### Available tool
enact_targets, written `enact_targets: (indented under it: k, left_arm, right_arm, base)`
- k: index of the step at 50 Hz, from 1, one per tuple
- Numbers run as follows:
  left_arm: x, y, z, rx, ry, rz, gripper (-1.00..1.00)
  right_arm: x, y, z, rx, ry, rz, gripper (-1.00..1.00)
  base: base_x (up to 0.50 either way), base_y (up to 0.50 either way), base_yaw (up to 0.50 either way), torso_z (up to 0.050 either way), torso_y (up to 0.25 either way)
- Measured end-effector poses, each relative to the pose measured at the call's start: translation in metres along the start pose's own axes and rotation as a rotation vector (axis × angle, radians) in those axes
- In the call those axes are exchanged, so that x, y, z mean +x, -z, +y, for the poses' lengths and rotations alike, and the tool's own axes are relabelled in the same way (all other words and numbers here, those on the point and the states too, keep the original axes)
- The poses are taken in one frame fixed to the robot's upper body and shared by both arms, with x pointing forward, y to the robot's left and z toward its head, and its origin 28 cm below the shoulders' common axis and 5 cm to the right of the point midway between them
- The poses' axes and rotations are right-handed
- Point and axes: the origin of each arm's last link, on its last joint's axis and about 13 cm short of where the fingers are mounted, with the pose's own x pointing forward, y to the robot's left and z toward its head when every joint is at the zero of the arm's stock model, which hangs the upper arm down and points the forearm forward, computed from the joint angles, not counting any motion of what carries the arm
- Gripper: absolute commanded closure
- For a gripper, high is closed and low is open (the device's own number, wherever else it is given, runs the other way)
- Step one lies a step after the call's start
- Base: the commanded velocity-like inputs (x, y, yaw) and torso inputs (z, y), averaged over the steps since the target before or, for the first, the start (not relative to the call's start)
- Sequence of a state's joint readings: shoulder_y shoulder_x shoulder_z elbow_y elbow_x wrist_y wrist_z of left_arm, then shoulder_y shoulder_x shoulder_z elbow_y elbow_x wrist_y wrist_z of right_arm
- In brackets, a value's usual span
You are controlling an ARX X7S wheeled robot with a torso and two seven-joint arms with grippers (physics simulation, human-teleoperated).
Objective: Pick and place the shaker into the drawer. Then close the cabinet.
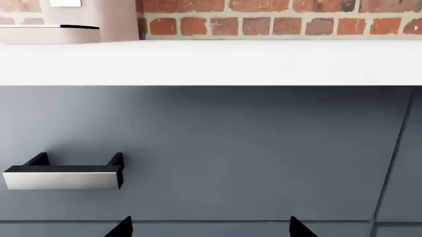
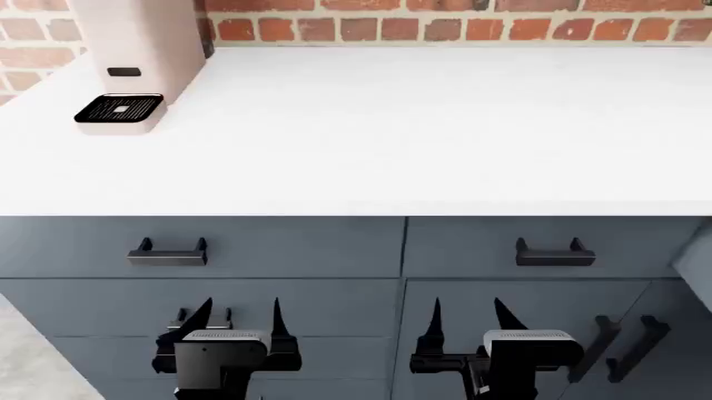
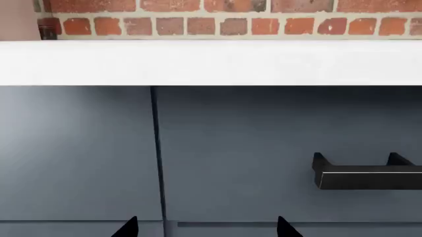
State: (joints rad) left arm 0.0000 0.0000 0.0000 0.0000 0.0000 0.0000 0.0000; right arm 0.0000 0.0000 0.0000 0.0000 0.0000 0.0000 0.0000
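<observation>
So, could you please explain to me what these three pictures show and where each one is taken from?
They are simulator renders from a two-armed wheeled robot. The head view looks down over both arms: the left gripper and right gripper hang in front of the cabinet, both open and holding nothing. The other two pictures come from cameras near each gripper, facing the top drawer fronts: the left one sees the left handle, the right one the right handle; only the tips of the fingers show. On the white worktop stands a pale coffee machine before a brick wall. No shaker is visible, and at the far right edge something blue-grey juts out, unclear.
</observation>
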Motion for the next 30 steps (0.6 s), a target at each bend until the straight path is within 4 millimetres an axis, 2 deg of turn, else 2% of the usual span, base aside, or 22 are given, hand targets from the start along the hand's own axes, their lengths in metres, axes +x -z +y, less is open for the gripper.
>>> enact_targets:
  k: [2,18,21,23,25,30]
  left_arm:
    - [0.0,0.0,0.0,0.0,0.001,0.0,-1.0]
    - [0.001,0.003,0.0,-0.003,0.003,0.012,-1.0]
    - [0.004,0.0,0.001,-0.02,-0.021,0.028,-1.0]
    - [0.014,-0.01,0.002,-0.046,-0.041,0.027,-1.0]
    - [0.032,-0.033,0.001,-0.072,-0.058,0.004,-1.0]
    - [0.098,-0.116,-0.003,-0.13,-0.082,-0.068,-1.0]
  right_arm:
    - [0.0,0.0,0.0,0.0,0.0,0.0,-1.0]
    - [0.0,0.001,0.0,-0.003,-0.003,0.016,-1.0]
    - [0.002,-0.002,0.001,-0.001,-0.001,0.024,-1.0]
    - [0.011,-0.014,-0.003,-0.005,0.007,0.017,-1.0]
    - [0.029,-0.039,-0.008,-0.018,0.014,-0.014,-1.0]
    - [0.092,-0.127,-0.019,-0.076,0.012,-0.12,-1.0]
  base:
    - [0.0,0.04,0.0,0.0,0.0]
    - [0.0,0.5,0.0,0.0,0.0]
    - [0.0,0.0,0.0,0.0,0.0]
    - [0.0,0.0,0.0,0.0,0.0]
    - [0.0,0.0,0.0,0.0,0.0]
    - [0.0,0.0,0.0,0.0,0.0]
